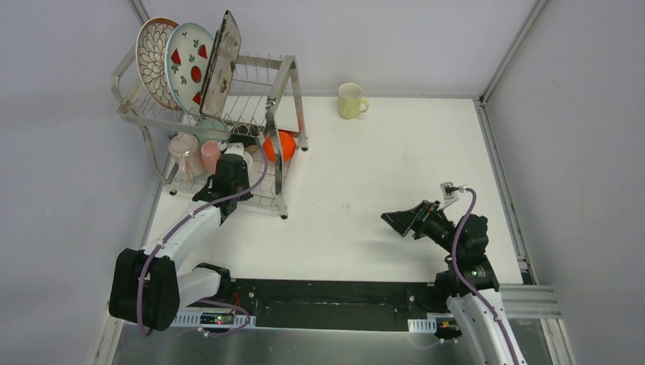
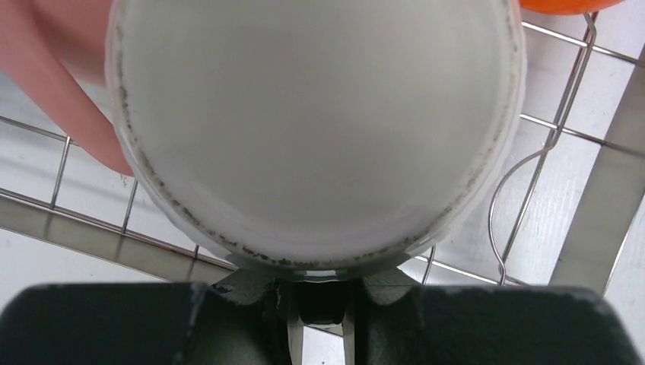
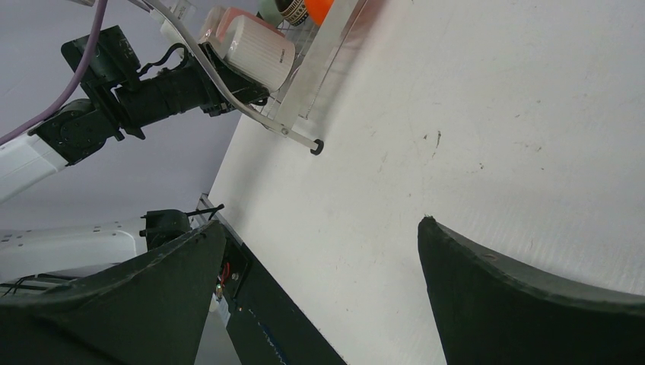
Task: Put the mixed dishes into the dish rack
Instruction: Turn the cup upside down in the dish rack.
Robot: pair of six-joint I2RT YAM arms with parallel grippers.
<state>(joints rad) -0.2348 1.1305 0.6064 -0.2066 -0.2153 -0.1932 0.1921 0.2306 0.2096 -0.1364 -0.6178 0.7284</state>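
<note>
The dish rack stands at the far left with the petal-pattern plate, red-fruit plate and square plate upright in its top tier. In the lower tier sit two pinkish mugs, an orange bowl and a white mug. My left gripper reaches into that tier, shut on the white mug, whose base fills the left wrist view. A yellow mug stands alone on the table at the back. My right gripper hovers open over the table, holding nothing.
The white table is walled at the back and sides. A rack leg stands near the left arm. Rack wires and the pink mug crowd close around the white mug. The right wrist view shows the rack's foot.
</note>
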